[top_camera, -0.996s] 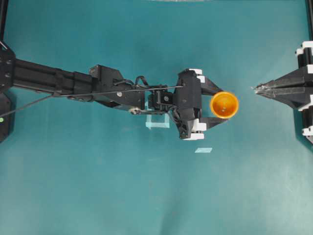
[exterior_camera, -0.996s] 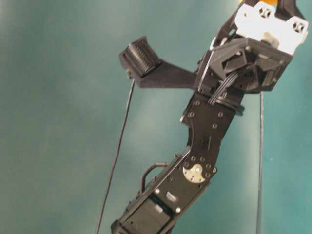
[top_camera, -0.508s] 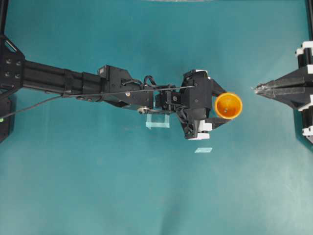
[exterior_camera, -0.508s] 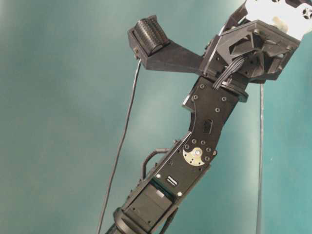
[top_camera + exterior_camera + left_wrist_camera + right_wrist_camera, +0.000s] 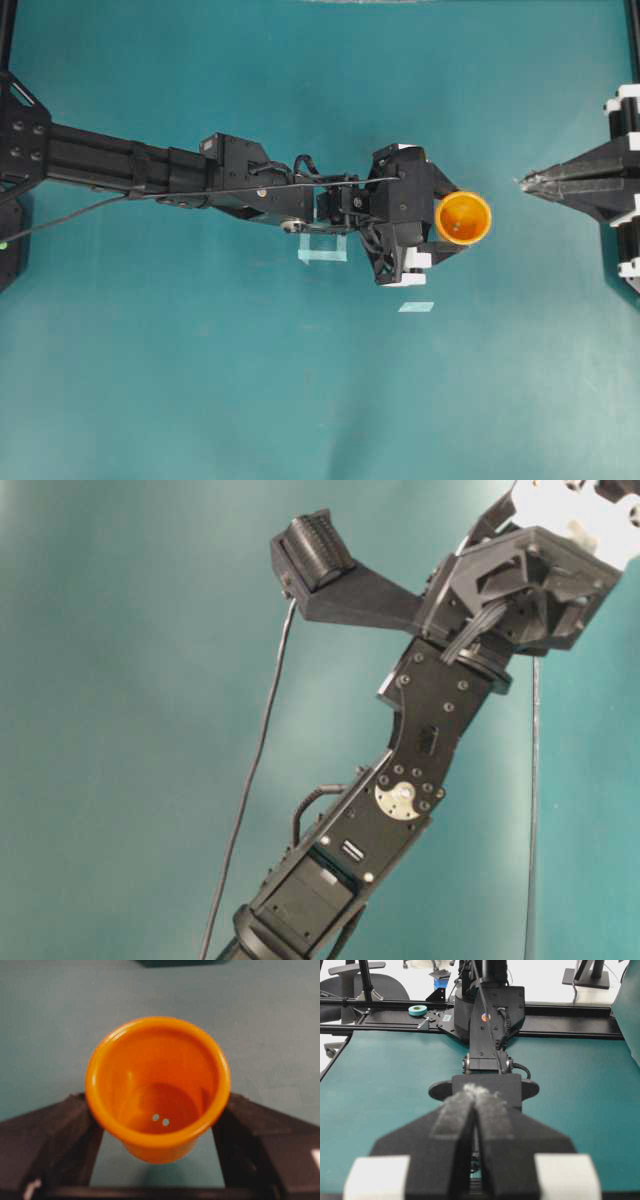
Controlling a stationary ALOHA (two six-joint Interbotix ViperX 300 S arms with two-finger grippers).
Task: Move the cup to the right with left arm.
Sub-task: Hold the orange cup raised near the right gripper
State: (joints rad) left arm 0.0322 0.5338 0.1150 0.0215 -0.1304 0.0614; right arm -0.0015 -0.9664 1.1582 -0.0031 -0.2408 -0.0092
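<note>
The cup (image 5: 462, 218) sits upright between the two fingers of the left claw (image 5: 440, 222), right of the desk's (image 5: 320, 400) middle and well short of the right claw (image 5: 522, 181), whose jaws are pressed together. In the wrist view the cup (image 5: 157, 1087) is clamped at its sides and appears lifted off the desk. The hold is on a smooth, tapering wall, so a quick move or a tilt could let it slip or tip over. Compared with a second ago, the cup and left claw have shifted slightly rightward, and the wrist now covers more of the fingers; the right claw has not moved.
</note>
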